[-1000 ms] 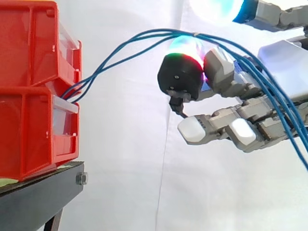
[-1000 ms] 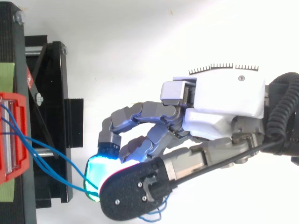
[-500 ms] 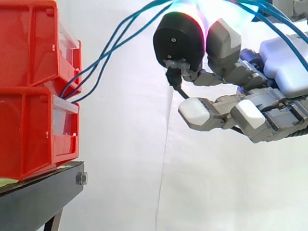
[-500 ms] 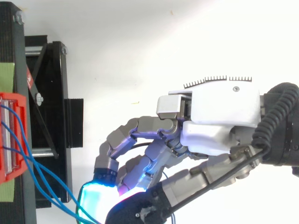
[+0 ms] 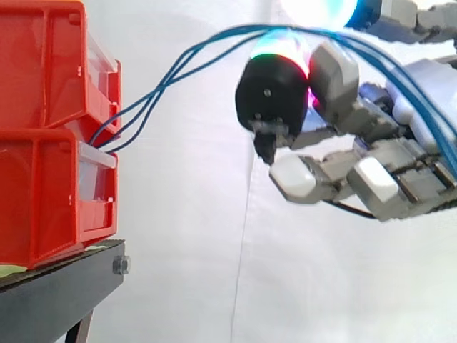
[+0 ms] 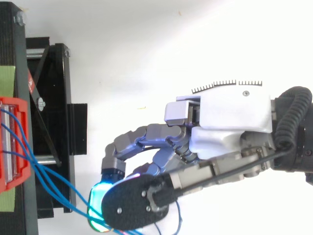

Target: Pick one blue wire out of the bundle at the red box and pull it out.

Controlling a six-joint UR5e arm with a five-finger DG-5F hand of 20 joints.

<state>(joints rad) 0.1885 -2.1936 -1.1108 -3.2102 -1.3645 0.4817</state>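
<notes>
At the left, two red bins [image 5: 43,143] sit stacked on the black stand [image 5: 57,293]. The blue wires [image 5: 158,89] come out of the gap between the upper and the lower bin, so their ends are lodged at the box and nothing is pulled free yet. From there we follow them up and to the right in a shallow arc before the white curtain [image 5: 186,250]. They close in on one another partway along and run on together. The arc looks only partly drawn out, so we judge there is some slack left to take up.

Further right the wires reach the hand [image 6: 230,110]. Its fingers [image 5: 293,175] are curled. The wires pass between the dark thumb pad and the cyan-glowing fingertip above it, and in the top view those two pads only overlap where the wires enter. We read this as a hand not closed on the wires, held high so that a pull away from the bins draws them along their own line. More than one wire seems to run between the pads, though the task wants one. Past the hand the wires fall away down the right side.
</notes>
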